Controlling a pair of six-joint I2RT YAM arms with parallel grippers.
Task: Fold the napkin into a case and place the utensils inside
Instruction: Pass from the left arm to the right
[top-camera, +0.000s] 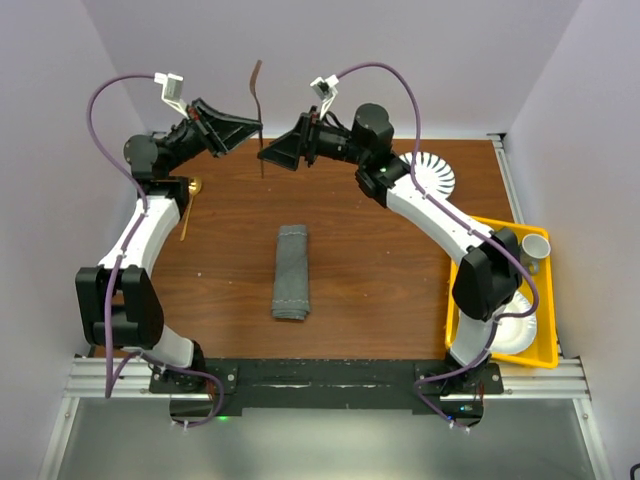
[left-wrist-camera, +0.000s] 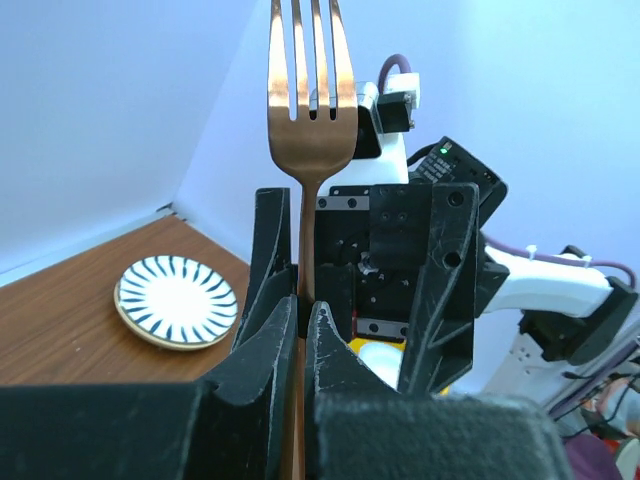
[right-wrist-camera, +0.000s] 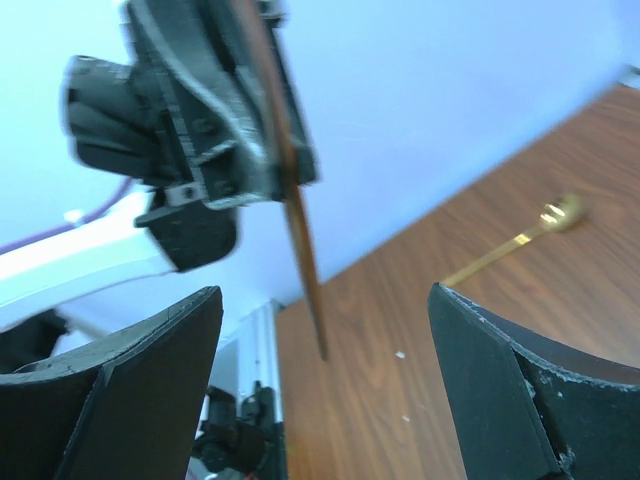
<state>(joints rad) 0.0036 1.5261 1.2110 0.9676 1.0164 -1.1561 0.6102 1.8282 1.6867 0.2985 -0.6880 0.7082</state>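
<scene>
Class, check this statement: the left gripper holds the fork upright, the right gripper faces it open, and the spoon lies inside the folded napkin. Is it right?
No. The top external view shows the spoon lying on the table beside the left arm, apart from the folded napkin. The left gripper does hold the fork upright; the right gripper faces it open.

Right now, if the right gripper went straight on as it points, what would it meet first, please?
Probably the handle of the fork, hanging below the shut left gripper, squarely ahead of the open right gripper; depth is unclear, so the left gripper could come next.
</scene>
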